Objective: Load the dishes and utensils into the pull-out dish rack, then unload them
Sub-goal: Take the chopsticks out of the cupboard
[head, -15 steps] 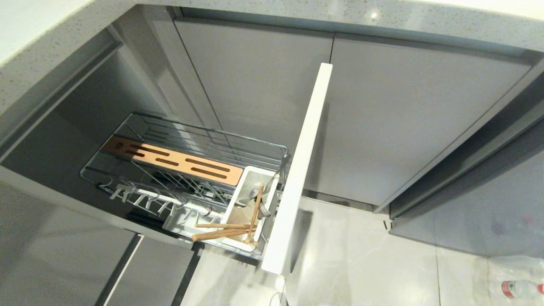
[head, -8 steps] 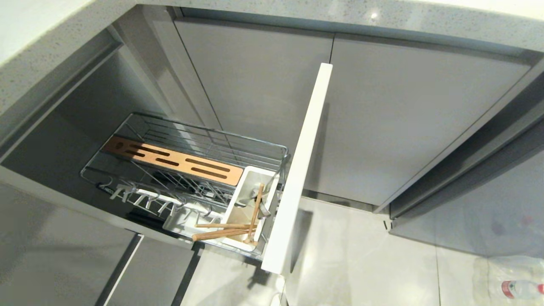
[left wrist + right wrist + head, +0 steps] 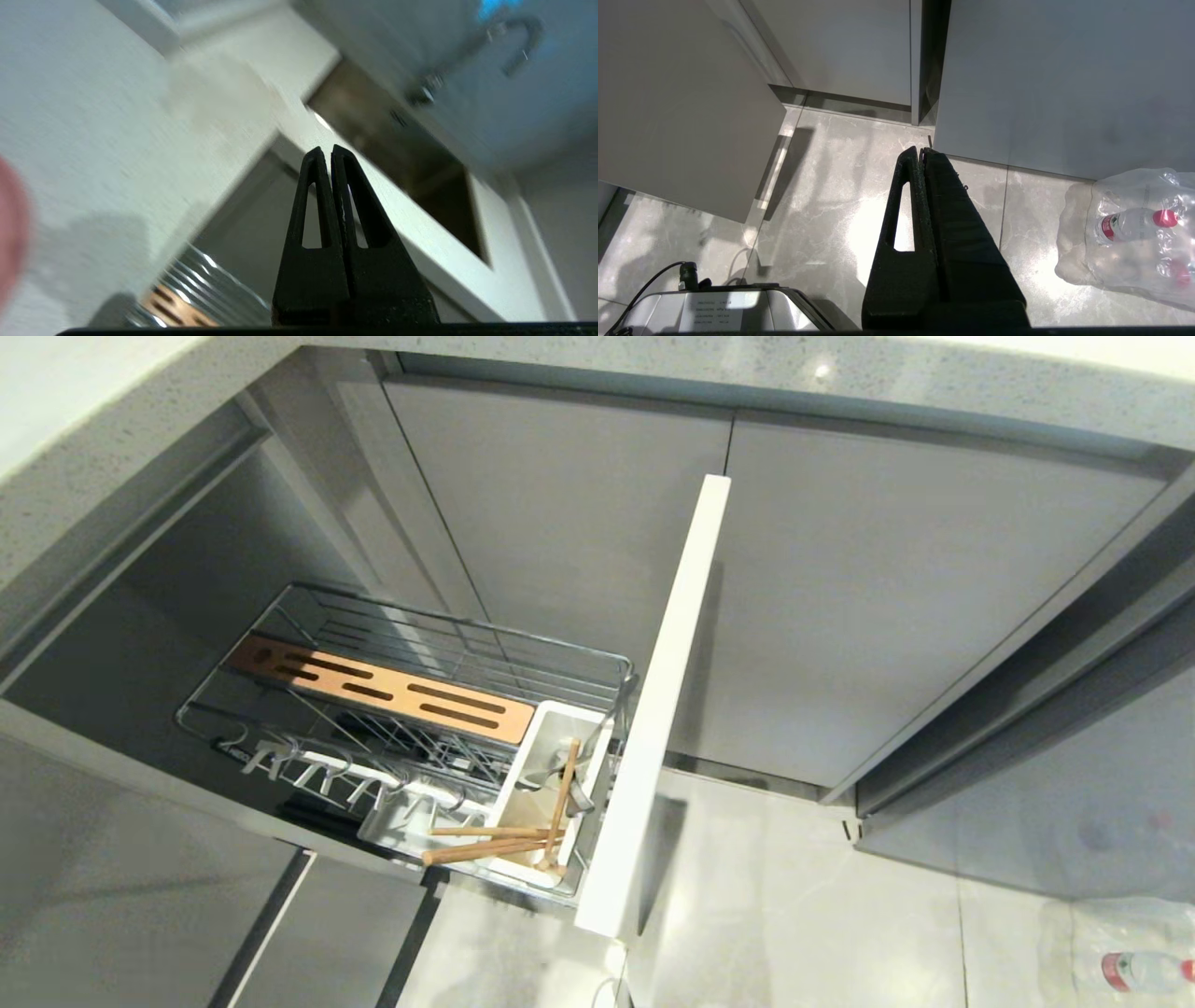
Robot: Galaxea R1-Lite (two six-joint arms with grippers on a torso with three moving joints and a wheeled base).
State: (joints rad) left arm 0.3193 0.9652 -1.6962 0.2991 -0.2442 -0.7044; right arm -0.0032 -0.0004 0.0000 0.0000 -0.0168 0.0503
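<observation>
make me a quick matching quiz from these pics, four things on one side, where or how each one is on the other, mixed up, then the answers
Things
1. chopsticks
2. wooden strip
3. left gripper
4. water bottle

Place or state
A. shut, holding nothing
B. lying in plastic wrap on the floor
C. tips in the white caddy at the rack's front end
D. lying along the wire rack, slots empty

Pairs: 1-C, 2-D, 3-A, 4-B

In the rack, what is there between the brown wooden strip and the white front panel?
In the head view, the white utensil caddy sits between the wooden strip and the front panel; wooden chopsticks lean out of it.
</observation>
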